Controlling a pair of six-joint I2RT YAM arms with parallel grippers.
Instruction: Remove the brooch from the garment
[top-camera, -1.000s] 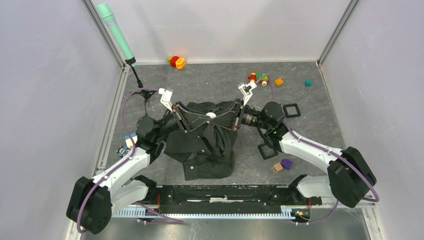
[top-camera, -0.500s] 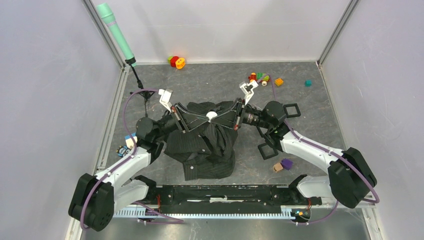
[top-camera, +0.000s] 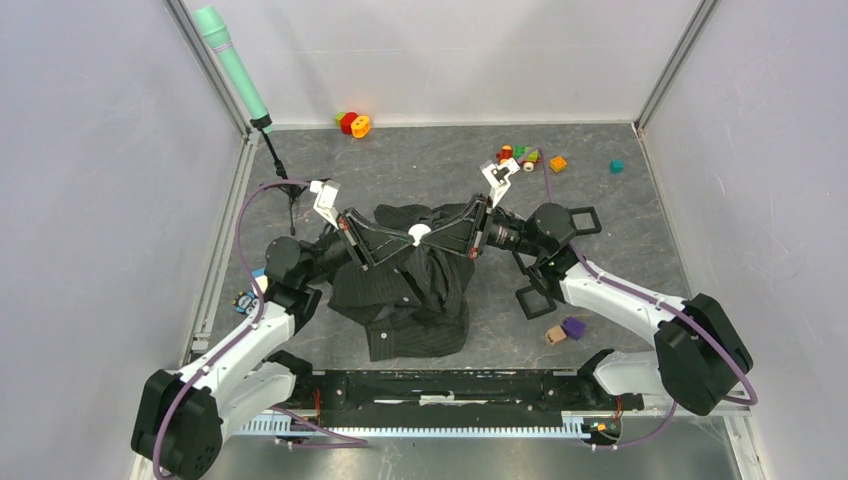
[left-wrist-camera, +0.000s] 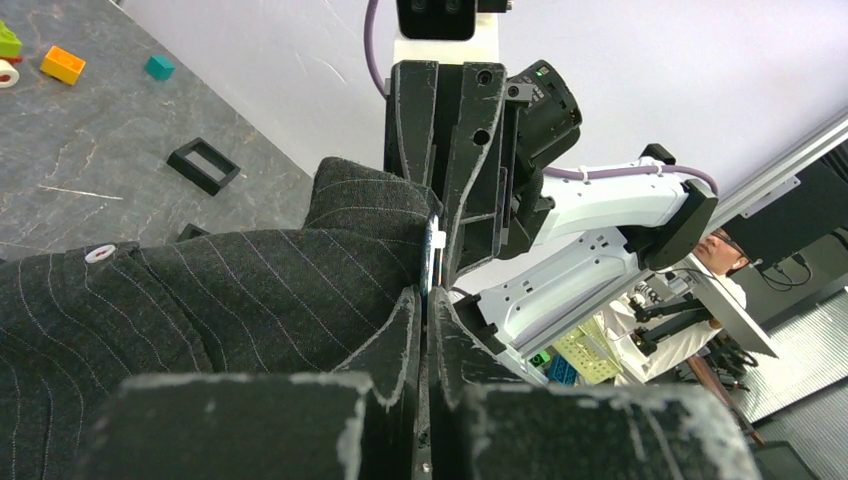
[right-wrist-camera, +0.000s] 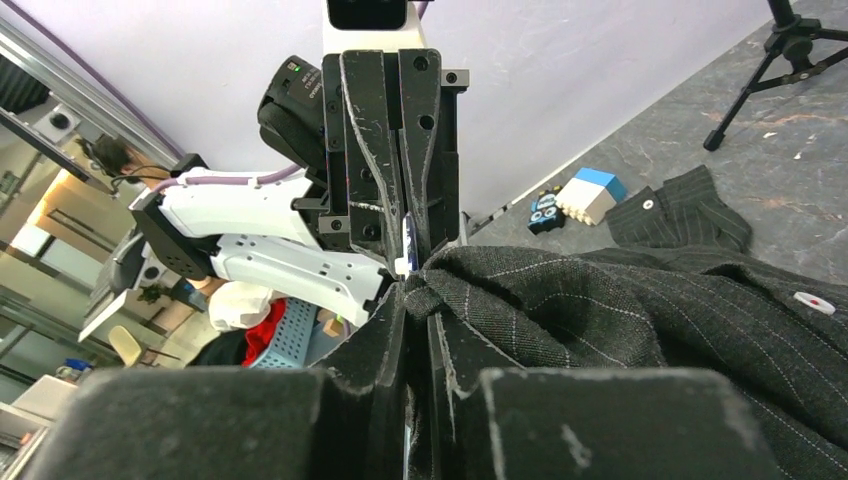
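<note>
3 pale lilac walls (top-camera: 90, 200) around a grey marbled floor (top-camera: 420, 165)

Top camera looks down from behind; wrist cameras face each other (close over the garment (left-wrist-camera: 200, 290))

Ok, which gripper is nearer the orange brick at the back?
Right. On the pinstriped shirt, the right gripper lies toward the orange brick; the left gripper faces it from the other side, farther away.

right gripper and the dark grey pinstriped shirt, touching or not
Touching. Right wrist view: the right gripper, jaws shut, pinches a fold of the dark grey pinstriped shirt.
</note>
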